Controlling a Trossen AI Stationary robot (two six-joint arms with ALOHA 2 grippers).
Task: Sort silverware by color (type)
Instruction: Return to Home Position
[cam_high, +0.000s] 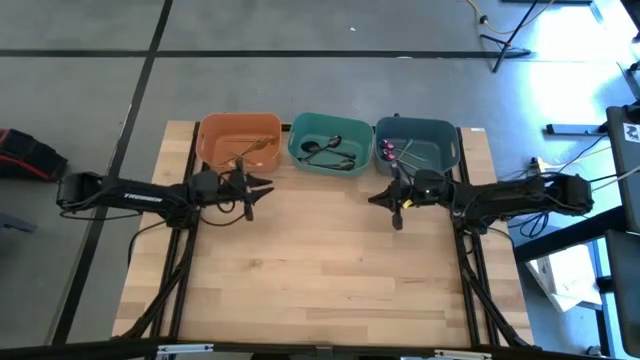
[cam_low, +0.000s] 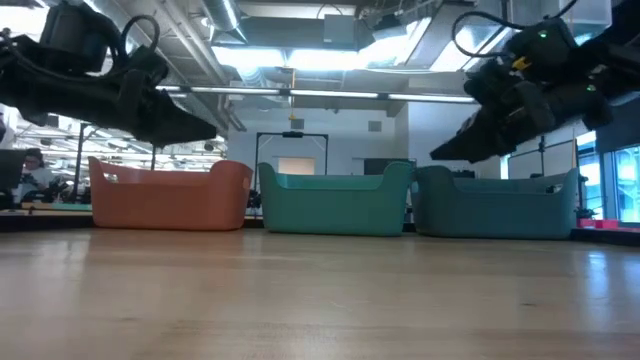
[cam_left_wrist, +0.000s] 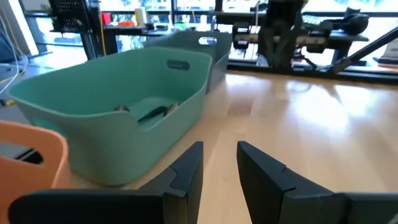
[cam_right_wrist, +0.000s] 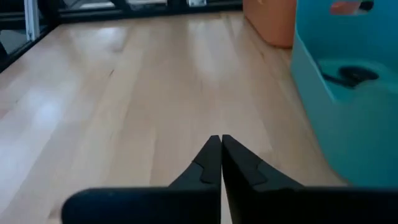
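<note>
Inspection of the sorting station, high view. Three bins stood in a row across the upper centre of the frame, at the far edge of the tabletop (cam_high: 320, 270): an orange bin (cam_high: 204, 140) at left, a teal bin (cam_high: 295, 140) in the middle and a blue-grey bin (cam_high: 452, 145) at right.

The gold silverware (cam_high: 256, 150) lay inside the orange bin. The dark silverware (cam_high: 330, 153) lay inside the teal bin. The purple silverware (cam_high: 392, 150) lay inside the blue-grey bin.

The left claw (cam_high: 266, 186) hung just below the orange bin's lower right corner in the frame. The low view showed it raised off the tabletop. Its fingers (cam_left_wrist: 186, 171) stood a narrow gap apart and held nothing.

The right claw (cam_high: 373, 198) hung just below the blue-grey bin's lower left corner, likewise raised. Its fingers (cam_right_wrist: 208, 162) were pressed together with nothing between them.
</note>
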